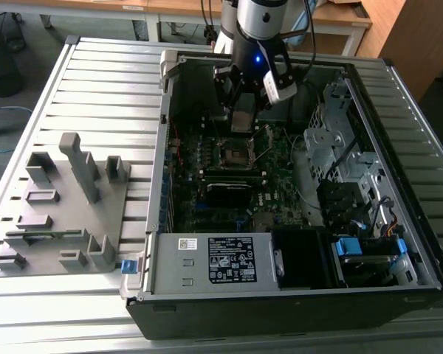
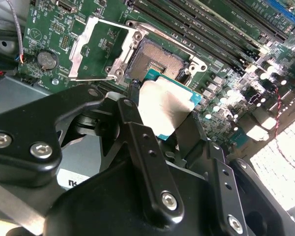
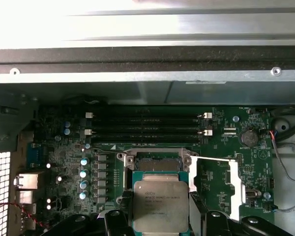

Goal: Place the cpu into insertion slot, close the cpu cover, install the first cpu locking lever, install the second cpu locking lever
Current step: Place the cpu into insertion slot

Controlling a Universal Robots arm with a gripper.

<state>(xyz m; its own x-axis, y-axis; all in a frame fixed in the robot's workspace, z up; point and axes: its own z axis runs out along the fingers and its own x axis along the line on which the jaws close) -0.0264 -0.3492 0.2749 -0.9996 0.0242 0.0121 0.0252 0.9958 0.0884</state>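
A black robot gripper [image 1: 242, 105] reaches down into an open computer case [image 1: 156, 221], clenched on the cpu [image 3: 160, 202]. In the second wrist view its dark fingers [image 2: 137, 130] pinch the chip by two opposite edges, with the dull silver top facing up and a thin green border visible around it. The chip hangs level, just above the insertion slot [image 2: 160, 59] and a little off its centre, not touching it. The slot's dark recessed middle is bare. The cpu cover [image 2: 125, 54], a silvery metal frame with a large square opening, is swung back on its hinge and lies just beside the slot, leaving it uncovered. Rows of long black memory slots [image 3: 147, 125] run along the far side of the socket. A boxy power supply [image 1: 221, 262] sits at the case's near edge. Outside the case, on the exterior view's left, a grey fixture tray [image 1: 59, 221] with upright blocks rests on a ribbed metal table [image 1: 103, 88]. The work appears to be in its first step: the chip is carried but not seated, the cover is not closed, and with the cover open neither locking lever can be latched; the levers themselves are too thin to make out clearly.
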